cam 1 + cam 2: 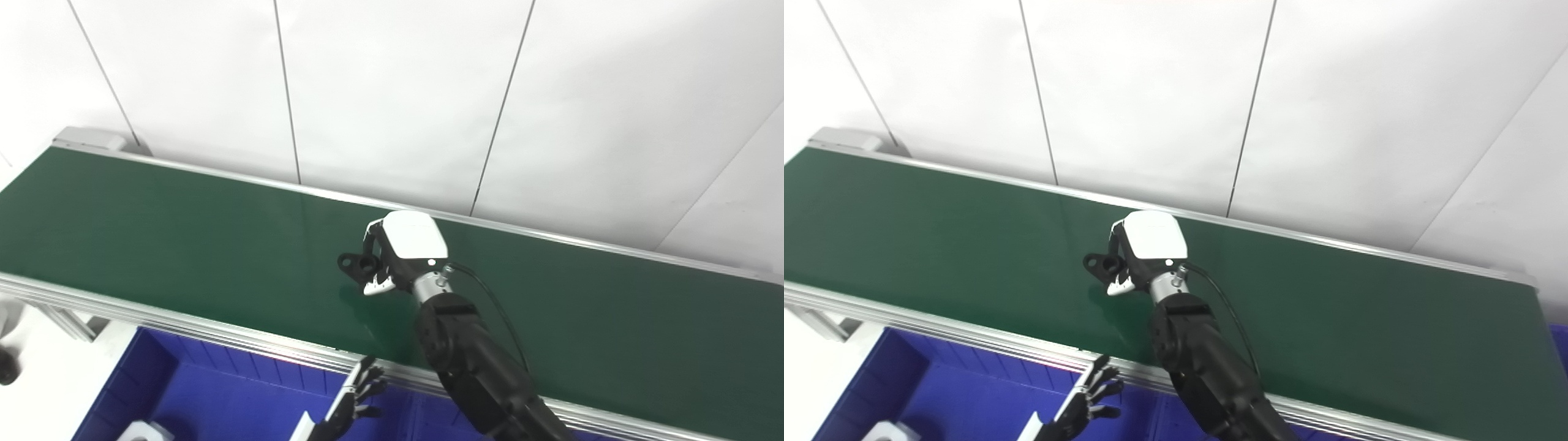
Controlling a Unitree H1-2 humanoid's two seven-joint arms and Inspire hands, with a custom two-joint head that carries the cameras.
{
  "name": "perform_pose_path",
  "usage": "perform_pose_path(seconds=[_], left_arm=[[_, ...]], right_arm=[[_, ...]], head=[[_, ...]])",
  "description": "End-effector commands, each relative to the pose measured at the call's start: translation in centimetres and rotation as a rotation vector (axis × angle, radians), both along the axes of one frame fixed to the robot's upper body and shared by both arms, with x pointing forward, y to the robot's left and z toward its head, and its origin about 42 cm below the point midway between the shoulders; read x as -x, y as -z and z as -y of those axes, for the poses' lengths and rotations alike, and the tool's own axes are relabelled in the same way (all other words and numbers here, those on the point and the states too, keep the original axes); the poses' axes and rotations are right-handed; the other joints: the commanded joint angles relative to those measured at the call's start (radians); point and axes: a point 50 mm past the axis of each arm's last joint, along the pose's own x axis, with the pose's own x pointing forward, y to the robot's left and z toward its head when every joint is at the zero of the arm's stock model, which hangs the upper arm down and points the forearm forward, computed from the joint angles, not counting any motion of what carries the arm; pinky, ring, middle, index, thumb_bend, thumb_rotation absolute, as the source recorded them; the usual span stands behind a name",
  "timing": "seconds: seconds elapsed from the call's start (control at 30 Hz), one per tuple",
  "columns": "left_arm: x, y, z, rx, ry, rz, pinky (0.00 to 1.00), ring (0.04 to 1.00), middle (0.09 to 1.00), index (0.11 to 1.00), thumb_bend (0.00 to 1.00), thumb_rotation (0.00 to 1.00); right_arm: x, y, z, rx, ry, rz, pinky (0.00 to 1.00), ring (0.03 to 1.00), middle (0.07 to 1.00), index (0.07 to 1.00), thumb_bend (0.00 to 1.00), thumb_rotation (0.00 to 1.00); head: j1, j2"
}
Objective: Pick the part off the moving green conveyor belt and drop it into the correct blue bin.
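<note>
We see the part (358,262) as a small black piece with a round hole through a flat lug at its left end and a darker, tube-like section toward the hand; it sits over the middle of the green conveyor belt (153,239), roughly midway between the belt's near and far rails. Only its left portion shows, the rest being covered by the right hand (401,254), so we cannot give its full shape, nor can we tell whether it rests on the belt or is lifted just clear of it. Our right hand's fingers (370,236) curl down around the part from above and its pale thumb tip (375,286) closes in beneath, so the hand is clasped on the part. The white back shell of the hand faces the cameras and hides the palm.

The black right forearm (471,361) runs from the lower edge up across the belt's near rail to the wrist, with a thin cable looping beside it.

Below the belt, our left hand (355,401) shows only partly at the bottom edge, fingers spread apart and holding nothing, over the blue bin (184,392). The bin is cut off by the frame; a white object (144,432) lies at its lower left, too cropped for us to identify. Behind the belt stands a white panelled wall (398,92)
</note>
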Motion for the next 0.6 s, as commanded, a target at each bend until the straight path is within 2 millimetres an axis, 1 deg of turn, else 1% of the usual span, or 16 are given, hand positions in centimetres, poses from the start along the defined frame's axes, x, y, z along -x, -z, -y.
perform_pose_path(seconds=[0.0,0.03,0.07,0.1,0.13,0.17,0.23,0.27,0.3,0.33,0.37,0.4,0.43,0.5,0.53,0.57], left_arm=[[-0.2,-1.1,-0.2,0.049,0.002,0.05,0.76,0.891,0.956,1.0,1.0,0.85],[-0.3,-1.2,-0.5,0.052,0.002,0.051,0.77,0.893,0.956,1.0,1.0,0.84],[-0.4,-1.3,-0.7,0.054,0.002,0.052,0.77,0.898,0.959,1.0,1.0,0.84],[-0.5,-1.4,-1.1,0.049,0.006,0.055,0.78,0.899,0.96,1.0,1.0,0.84],[-0.5,-1.5,-1.5,0.041,0.009,0.058,0.79,0.907,0.965,1.0,1.0,0.85],[-0.6,-1.7,-1.9,0.035,0.01,0.06,0.8,0.911,0.967,1.0,1.0,0.86],[-0.7,-1.8,-2.7,0.029,0.002,0.062,0.81,0.919,0.973,1.0,1.0,0.86],[-0.8,-1.9,-3.2,0.025,-0.001,0.066,0.82,0.926,0.98,1.0,1.0,0.87],[-0.8,-2.0,-3.4,0.021,-0.003,0.071,0.82,0.926,0.981,1.0,1.0,0.87],[-0.9,-2.1,-3.8,0.016,-0.003,0.077,0.83,0.927,0.983,1.0,1.0,0.87],[-1.0,-2.2,-4.1,0.015,-0.004,0.079,0.83,0.928,0.985,1.0,1.0,0.88],[-1.1,-2.3,-4.6,0.016,-0.005,0.081,0.84,0.932,0.987,1.0,1.0,0.88],[-1.2,-2.4,-4.8,0.017,-0.005,0.081,0.85,0.935,0.988,1.0,1.0,0.89],[-1.5,-2.9,-5.6,0.026,-0.002,0.078,0.87,0.947,0.994,1.0,0.99,0.92],[-1.6,-3.1,-5.9,0.033,0.001,0.07,0.88,0.954,0.997,1.0,0.99,0.93],[-1.8,-3.5,-6.2,0.039,0.003,0.063,0.9,0.965,0.999,1.0,0.99,0.93]], right_arm=[[0.0,-4.0,-0.4,-0.06,0.008,0.109,0.12,0.172,0.265,0.492,0.5,0.14],[0.3,-4.7,-0.1,-0.074,0.012,0.126,0.11,0.17,0.262,0.492,0.5,0.14],[0.5,-5.2,0.0,-0.08,0.014,0.135,0.11,0.165,0.257,0.492,0.5,0.14],[0.9,-5.9,0.4,-0.085,0.014,0.162,0.11,0.164,0.256,0.492,0.5,0.14],[1.4,-6.5,0.9,-0.087,0.016,0.18,0.1,0.158,0.248,0.492,0.5,0.14],[1.7,-7.0,1.0,-0.088,0.017,0.191,0.09,0.148,0.235,0.492,0.5,0.14],[2.9,-7.5,2.1,-0.075,0.026,0.198,0.08,0.141,0.228,0.49,0.5,0.13],[3.6,-7.6,2.7,-0.063,0.028,0.193,0.09,0.147,0.238,0.49,0.5,0.13],[4.3,-7.5,3.5,-0.055,0.033,0.188,0.09,0.148,0.239,0.49,0.5,0.13],[5.0,-7.5,4.0,-0.046,0.038,0.187,0.09,0.152,0.244,0.491,0.5,0.13],[5.7,-7.3,4.6,-0.037,0.046,0.186,0.09,0.155,0.247,0.49,0.5,0.13],[6.2,-7.2,5.0,-0.03,0.053,0.187,0.1,0.159,0.252,0.49,0.5,0.13],[6.5,-7.2,5.2,-0.024,0.058,0.187,0.1,0.16,0.253,0.49,0.5,0.13],[8.1,-6.5,6.9,-0.016,0.101,0.159,0.11,0.166,0.262,0.488,0.5,0.13],[9.0,-6.0,7.9,-0.017,0.125,0.148,0.11,0.169,0.265,0.488,0.5,0.13],[9.7,-5.8,8.5,-0.018,0.145,0.139,0.11,0.172,0.268,0.487,0.5,0.13]], head=[[-0.027,0.007],[-0.064,0.016],[-0.064,0.016],[-0.115,0.031],[-0.122,0.034],[-0.154,0.046],[-0.196,0.064],[-0.235,0.078],[-0.235,0.078],[-0.284,0.095],[-0.292,0.098],[-0.339,0.12],[-0.339,0.12],[-0.41,0.168],[-0.415,0.173],[-0.444,0.203]])
